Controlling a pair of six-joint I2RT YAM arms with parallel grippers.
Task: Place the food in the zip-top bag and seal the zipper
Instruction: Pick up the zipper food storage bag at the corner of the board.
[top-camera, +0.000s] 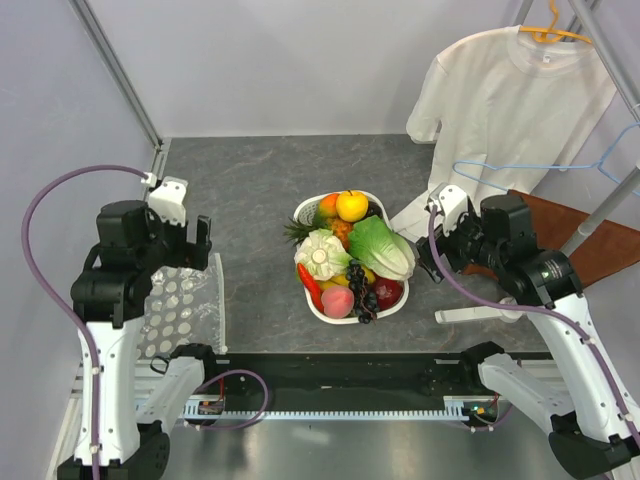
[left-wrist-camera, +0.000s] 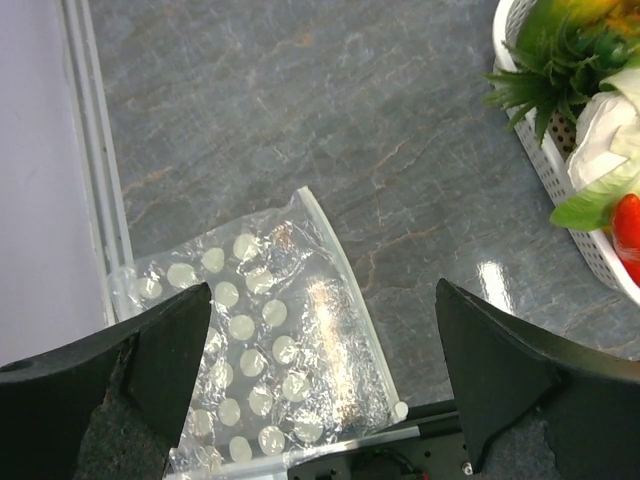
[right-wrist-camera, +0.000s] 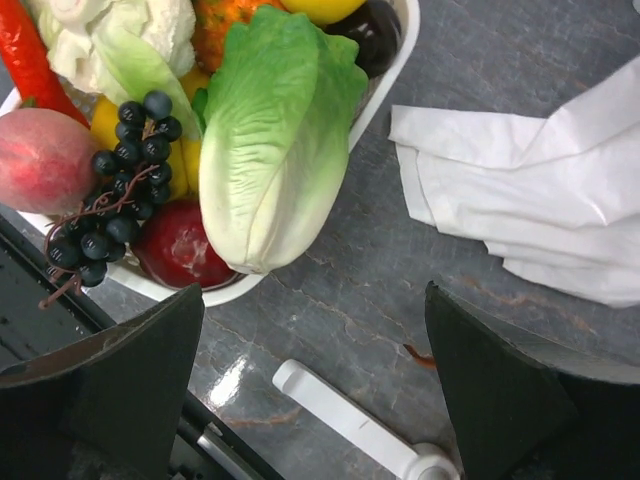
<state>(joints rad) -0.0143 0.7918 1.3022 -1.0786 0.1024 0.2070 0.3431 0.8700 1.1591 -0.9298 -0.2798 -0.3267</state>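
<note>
Two empty grippers hang over the worktop, with the food piled in a basket and the bag lying apart from it.
Left gripper (left-wrist-camera: 322, 288) hovers with jaws spread wide above the zip-top bag (left-wrist-camera: 270, 340), which lies flat at the near-left corner, its zipper (left-wrist-camera: 350, 300) along the edge facing the white slotted basket (top-camera: 318, 312). Near the middle of the worktop, that basket holds lettuce (right-wrist-camera: 270, 140), a peach (right-wrist-camera: 40, 155), black grapes (right-wrist-camera: 120, 180), a red fruit (right-wrist-camera: 180, 245) and a yellow fruit (top-camera: 351, 205). Right gripper (right-wrist-camera: 312, 292), jaws likewise released, hangs just right of the basket, beside a crumpled white cloth (right-wrist-camera: 520, 190).
</note>
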